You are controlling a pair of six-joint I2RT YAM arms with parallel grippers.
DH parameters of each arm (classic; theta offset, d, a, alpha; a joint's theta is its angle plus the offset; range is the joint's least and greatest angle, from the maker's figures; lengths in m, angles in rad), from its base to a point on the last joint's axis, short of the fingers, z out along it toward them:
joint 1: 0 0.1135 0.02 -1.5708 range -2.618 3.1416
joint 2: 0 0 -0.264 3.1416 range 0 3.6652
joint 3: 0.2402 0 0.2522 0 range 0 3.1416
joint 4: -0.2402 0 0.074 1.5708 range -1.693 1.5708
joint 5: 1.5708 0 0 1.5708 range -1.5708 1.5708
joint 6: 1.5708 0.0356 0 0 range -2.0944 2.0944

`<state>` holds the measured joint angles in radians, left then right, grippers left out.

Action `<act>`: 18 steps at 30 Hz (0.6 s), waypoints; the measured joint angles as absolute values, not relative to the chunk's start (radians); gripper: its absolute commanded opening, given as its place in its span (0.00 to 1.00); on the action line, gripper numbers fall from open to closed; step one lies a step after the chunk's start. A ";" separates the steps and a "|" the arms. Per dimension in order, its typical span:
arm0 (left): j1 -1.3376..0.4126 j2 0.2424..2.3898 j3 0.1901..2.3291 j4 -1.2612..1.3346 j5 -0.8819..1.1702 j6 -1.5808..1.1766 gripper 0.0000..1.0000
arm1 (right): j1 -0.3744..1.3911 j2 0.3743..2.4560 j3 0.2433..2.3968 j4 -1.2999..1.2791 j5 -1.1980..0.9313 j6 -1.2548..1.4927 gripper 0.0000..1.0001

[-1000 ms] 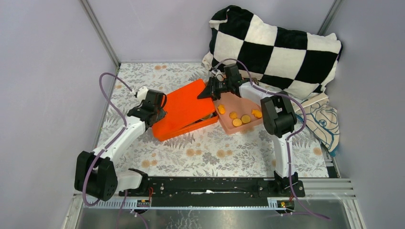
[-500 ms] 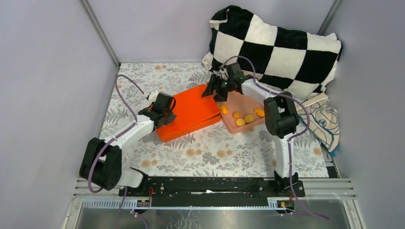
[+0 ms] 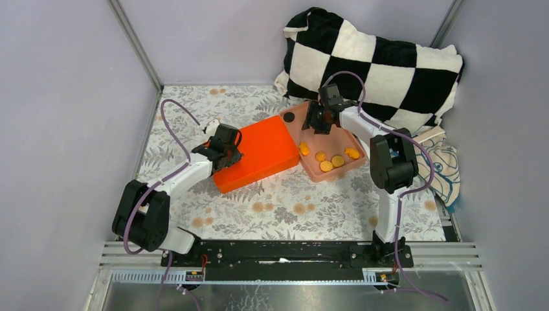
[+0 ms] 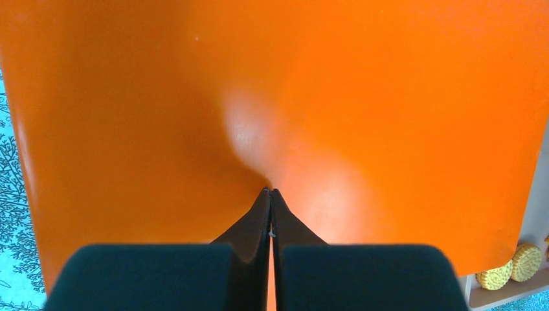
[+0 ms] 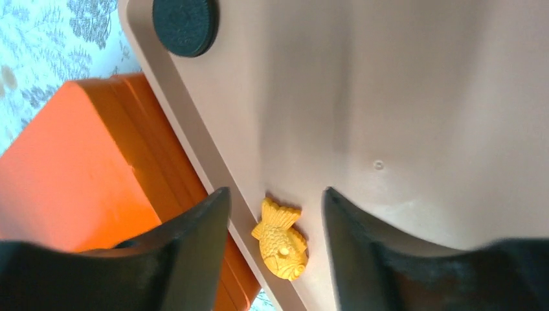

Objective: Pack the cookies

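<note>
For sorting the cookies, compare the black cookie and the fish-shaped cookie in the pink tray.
Colour: the black cookie is black, the fish-shaped cookie golden-orange. Shape: the black cookie is a round disc, the fish-shaped cookie has a tail. Place: the black cookie sits in a corner of the pink tray, the fish-shaped cookie along its side rim. Both lie flat in it.

Five golden-orange cookies (image 3: 326, 166) are seen lying flat, clustered right of centre in the overhead view, on a pink tray (image 3: 340, 139). A black round cookie (image 3: 289, 116) lies apart, up-left of them. One fish-shaped cookie (image 5: 280, 240) is seen low in the right wrist view.
</note>
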<state>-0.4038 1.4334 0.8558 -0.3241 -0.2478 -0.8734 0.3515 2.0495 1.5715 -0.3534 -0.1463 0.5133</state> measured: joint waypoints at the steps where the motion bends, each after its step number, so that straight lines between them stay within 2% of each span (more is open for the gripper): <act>1: -0.404 1.438 0.860 -0.322 -0.246 -0.873 0.00 | 0.351 2.046 1.571 -0.360 -0.129 0.502 0.32; 2: -0.404 1.440 0.865 -0.323 -0.246 -0.873 0.00 | 0.352 2.043 1.572 -0.363 -0.114 0.495 0.21; 3: -0.405 1.441 0.867 -0.324 -0.246 -0.873 0.00 | 0.352 2.043 1.573 -0.368 -0.109 0.487 0.15; 6: -0.406 1.418 0.873 -0.366 -0.263 -0.883 0.00 | 0.353 2.044 1.577 -0.386 -0.097 0.466 0.03; 14: -0.400 1.083 0.942 -0.623 -0.452 -0.976 0.00 | 0.355 2.061 1.613 -0.403 -0.116 0.436 0.00; 18: -0.395 1.011 0.902 -0.740 -0.514 -1.058 0.00 | 0.365 2.082 1.631 -0.410 -0.131 0.424 0.00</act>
<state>-0.3954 1.0115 0.9020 -0.7399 -0.5140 -1.0584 0.3653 2.0815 1.6306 -0.4099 -0.1310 0.4244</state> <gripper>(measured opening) 0.000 0.011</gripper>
